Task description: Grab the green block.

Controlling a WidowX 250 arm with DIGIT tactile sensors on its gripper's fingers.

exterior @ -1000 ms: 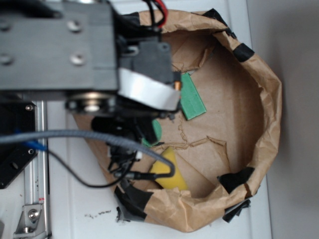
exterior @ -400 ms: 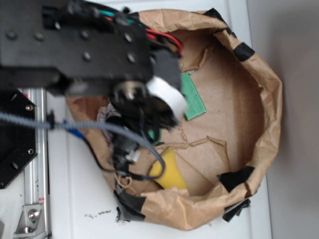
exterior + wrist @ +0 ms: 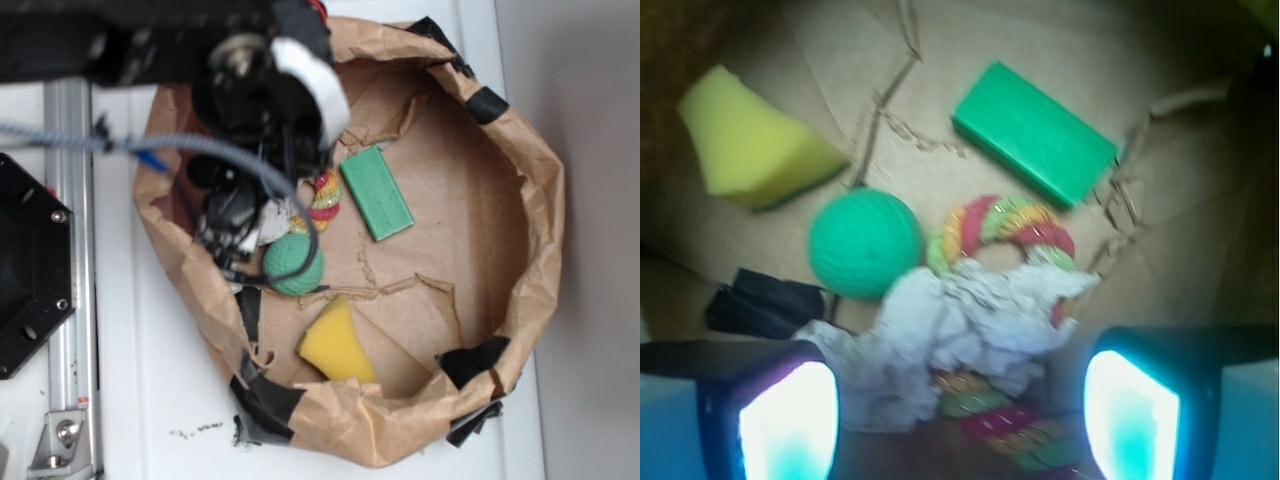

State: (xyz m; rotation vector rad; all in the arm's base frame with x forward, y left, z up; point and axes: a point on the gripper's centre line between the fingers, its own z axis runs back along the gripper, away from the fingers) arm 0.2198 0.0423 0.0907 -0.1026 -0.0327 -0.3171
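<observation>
Your hand (image 3: pixel 960 400) has its fingers (image 3: pixel 785 420) spread wide apart and holds nothing. It hangs over a crumpled whitish rag (image 3: pixel 960 325) and a striped rope ring (image 3: pixel 1005 225), not over the target. In the wrist view the green block (image 3: pixel 1035 133) lies flat on the brown paper (image 3: pixel 820 40), up and a bit right of the gap, past the ring and apart from it. You need to carry the hand forward over the ring until the block sits centred between the fingers. Turn the wrist so the fingers close across the short width, since the slab lies slanted. Go low, it is thin. Keep off the green ball (image 3: pixel 864 244) and the yellow sponge (image 3: pixel 755 140), both to the left. From the exterior view the block (image 3: pixel 377 193) sits just right of the arm, inside the paper bag's rolled rim (image 3: pixel 540 200).
</observation>
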